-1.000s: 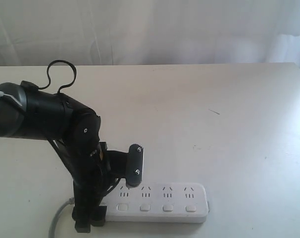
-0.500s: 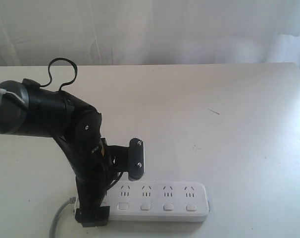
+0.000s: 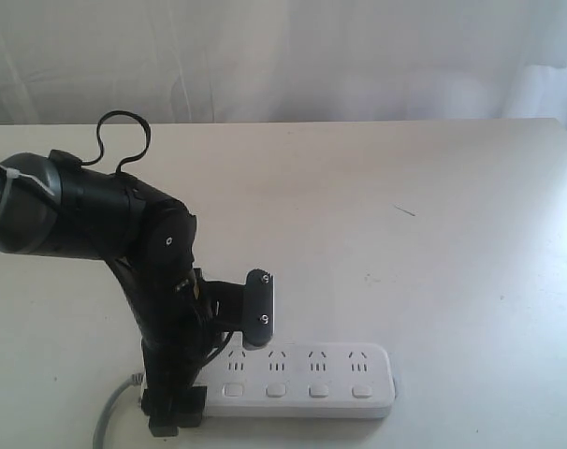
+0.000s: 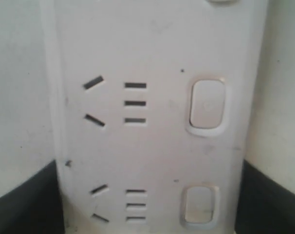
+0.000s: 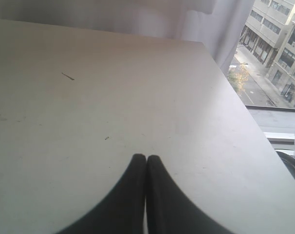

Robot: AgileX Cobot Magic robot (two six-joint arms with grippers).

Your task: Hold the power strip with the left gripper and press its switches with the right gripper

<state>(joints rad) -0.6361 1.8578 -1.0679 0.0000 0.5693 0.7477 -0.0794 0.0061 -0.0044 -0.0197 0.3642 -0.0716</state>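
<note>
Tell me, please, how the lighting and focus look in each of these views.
Exterior view: the backlit curtain is washed out, and the white strip barely stands out from the pale table. Left wrist view: the strip fills the frame and looks soft. Right wrist view: the window is bright, and the shut right hand is a near-black silhouette.

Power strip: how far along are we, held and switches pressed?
Done: left gripper straddles the power strip at the end with the cord. In hand: nothing. Left: pressing the switches; the right gripper is shut over the table, strip absent from its view.
</note>
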